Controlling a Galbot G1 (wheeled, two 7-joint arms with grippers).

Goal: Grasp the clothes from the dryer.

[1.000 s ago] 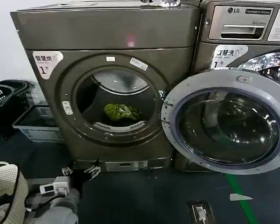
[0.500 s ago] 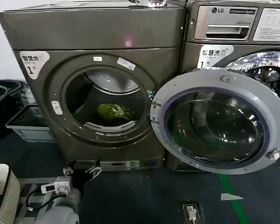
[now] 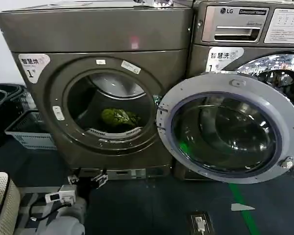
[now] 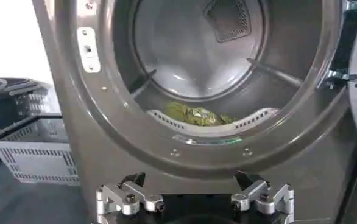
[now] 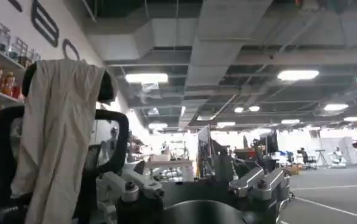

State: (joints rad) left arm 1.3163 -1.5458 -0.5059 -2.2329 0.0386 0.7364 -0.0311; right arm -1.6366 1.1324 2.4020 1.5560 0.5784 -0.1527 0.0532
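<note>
The dryer (image 3: 95,36) sticker (image 3: 33,65) reads "1"; the neighbouring machine (image 3: 245,29) apparently says "LG".

You'll notice the dryer (image 3: 95,88) and its open door (image 3: 230,128) have slid leftward across the head view, carrying the clothes (image 3: 118,118) along, sideways nearer to the left gripper (image 3: 86,178).

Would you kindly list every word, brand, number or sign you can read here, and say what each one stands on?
"LG": brand logo on the upper panel of the washer on the right.
"1": on the white sticker at the dryer front's upper left; it also reads "智慧烘".
"1": on the white sticker on the washer; it also reads "智慧洗".
Small labels above the dryer's porthole: too small to read.
</note>
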